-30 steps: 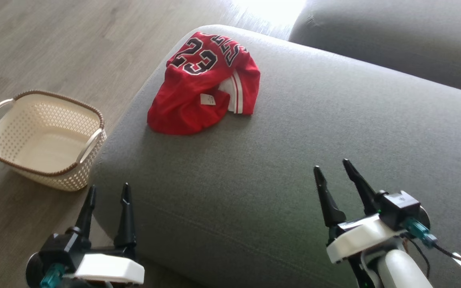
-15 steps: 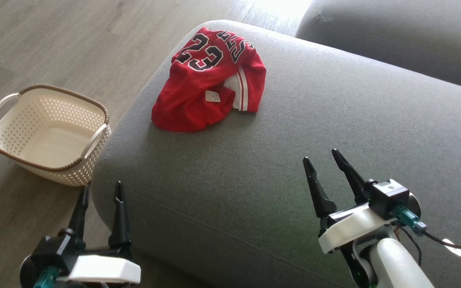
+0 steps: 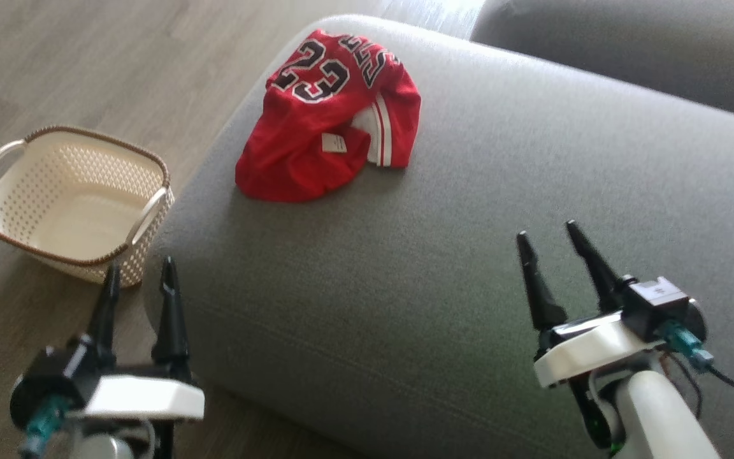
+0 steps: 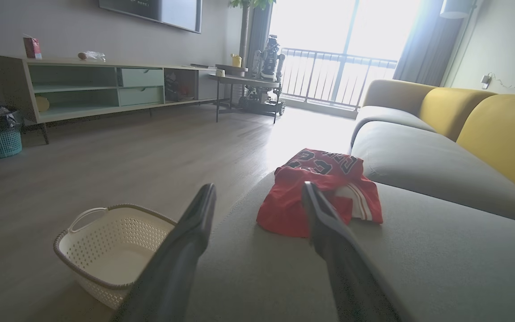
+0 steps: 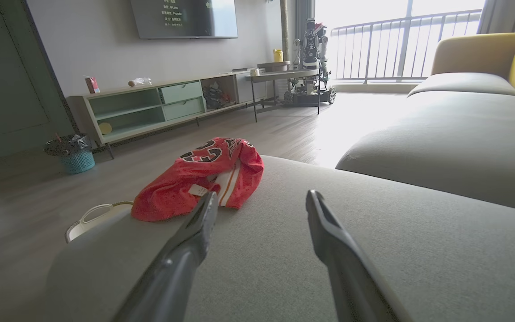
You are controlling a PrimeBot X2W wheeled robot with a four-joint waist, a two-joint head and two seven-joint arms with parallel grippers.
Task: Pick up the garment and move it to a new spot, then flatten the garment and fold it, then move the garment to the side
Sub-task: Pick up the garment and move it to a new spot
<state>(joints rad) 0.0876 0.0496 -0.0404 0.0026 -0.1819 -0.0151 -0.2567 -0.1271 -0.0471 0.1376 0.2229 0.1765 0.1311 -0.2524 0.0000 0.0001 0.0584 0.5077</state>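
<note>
A crumpled red jersey with a black and white "23" lies on the far left part of the grey sofa cushion; it also shows as the jersey and the jersey in the wrist views. My left gripper hangs open at the cushion's near left corner, well short of the jersey. My right gripper stands open above the cushion's near right part, empty, with the jersey far to its upper left.
A cream perforated basket with a brown rim sits on the wooden floor left of the cushion. A second grey cushion lies beyond. A TV unit, a small table and a teal bin stand across the room.
The head camera has shifted, moving the whole scene. Both grippers stand higher in the view and a little nearer the jersey, still open. The jersey lies as before.
</note>
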